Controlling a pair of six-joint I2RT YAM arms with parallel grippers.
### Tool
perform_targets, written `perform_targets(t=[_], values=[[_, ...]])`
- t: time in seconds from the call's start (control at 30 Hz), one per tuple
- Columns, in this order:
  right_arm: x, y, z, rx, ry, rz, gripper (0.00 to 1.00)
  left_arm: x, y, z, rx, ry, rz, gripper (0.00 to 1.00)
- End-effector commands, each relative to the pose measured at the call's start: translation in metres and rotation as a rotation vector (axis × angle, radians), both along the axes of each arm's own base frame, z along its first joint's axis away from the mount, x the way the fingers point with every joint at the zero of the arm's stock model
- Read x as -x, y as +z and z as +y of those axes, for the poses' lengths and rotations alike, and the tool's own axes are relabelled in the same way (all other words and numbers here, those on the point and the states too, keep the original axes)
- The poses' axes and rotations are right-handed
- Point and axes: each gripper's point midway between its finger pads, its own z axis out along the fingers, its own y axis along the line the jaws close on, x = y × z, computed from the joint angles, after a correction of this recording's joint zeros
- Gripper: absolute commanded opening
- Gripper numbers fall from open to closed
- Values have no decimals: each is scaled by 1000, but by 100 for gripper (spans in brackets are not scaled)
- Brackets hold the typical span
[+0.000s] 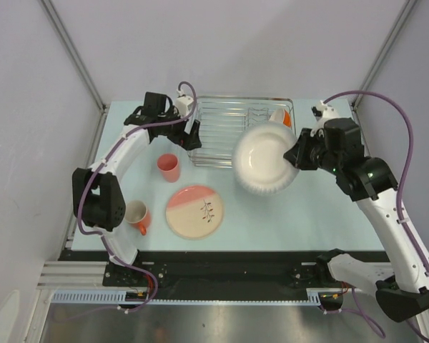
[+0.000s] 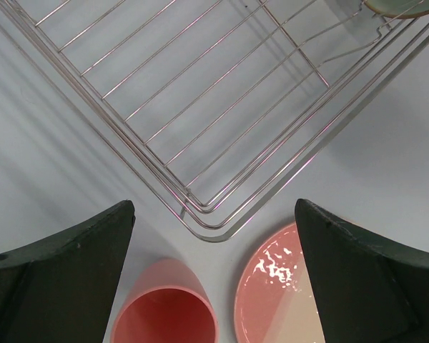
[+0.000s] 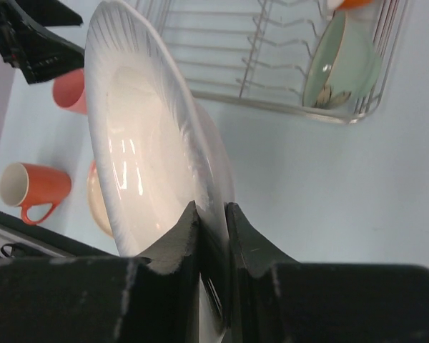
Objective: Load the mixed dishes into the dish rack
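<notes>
Right hand [image 3: 213, 214] is clamped on the rim of the white plate [image 1: 263, 158], holding it tilted in the air over the dish rack [image 1: 222, 132], at its front right corner. The left hand [image 2: 214, 214] hangs just above the rack's front left corner with its fingers wide apart and nothing between them. The salmon-pink tumbler [image 1: 169, 167] stands upright on the counter [image 1: 329, 221], just in front of that same left corner. The pink-and-cream plate [image 1: 194, 211] lies flat a bit further out in front of the rack. The orange mug [image 1: 137, 216] is further still, out front and to the left, white inside showing. Inside the rack, at the right end, the small green bowl [image 3: 339, 64] leans on edge in the wires. There's also something orange and white in the rack's far right corner, but I can't tell what.
</notes>
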Motion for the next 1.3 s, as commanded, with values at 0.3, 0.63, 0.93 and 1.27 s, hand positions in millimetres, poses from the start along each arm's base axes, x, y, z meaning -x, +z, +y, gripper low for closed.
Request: perform_targets(t=[0.3,0.63,0.93,1.27], values=[[-129,117,-6,184,-74,-450,0,-29,20,10,87,108,22,100],[-213,175,23,737,-62,-960,0,-34,0,8,82,102,69,100],[-265,127,46,1346,185,-1041,0,-49,-19,8,57,109,96,100],[-310,79,21,1520,299,-981,0,-57,-34,10,34,123,118,100]])
